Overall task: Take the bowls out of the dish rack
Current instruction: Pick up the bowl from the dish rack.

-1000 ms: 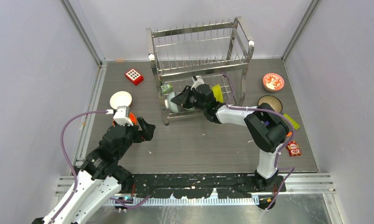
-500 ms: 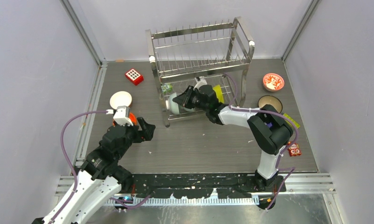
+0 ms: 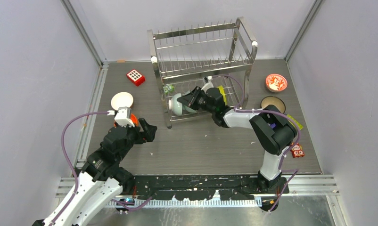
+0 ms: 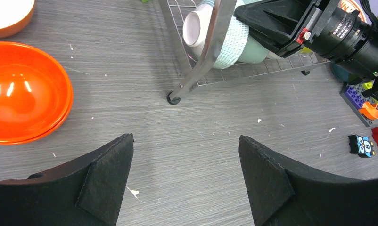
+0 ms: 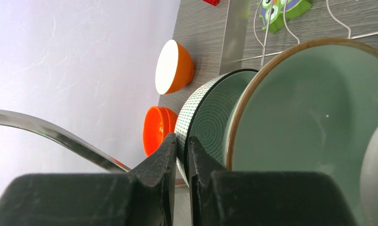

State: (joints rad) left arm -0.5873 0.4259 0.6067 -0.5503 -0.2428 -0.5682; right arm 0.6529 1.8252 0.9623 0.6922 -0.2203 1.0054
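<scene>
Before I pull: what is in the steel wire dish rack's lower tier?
A pale teal patterned bowl, pinched at its rim by the right tool, and a brown-rimmed green bowl beside it. The arm hides what lies behind them.

The dish rack (image 4: 204, 52) partly hides the patterned bowl (image 4: 234, 42).

The dish rack (image 4: 207, 47) is bright polished steel wire and bar. The worktop (image 4: 215, 141) is matt grey wood-grain, flecked with white crumbs. The orange bowl (image 4: 22, 89) is glossy, with sharp highlights. The dotted teal bowl (image 5: 208, 125) has a smooth satin glaze. The left hand (image 4: 185, 160) is matt black and faintly grainy.
</scene>
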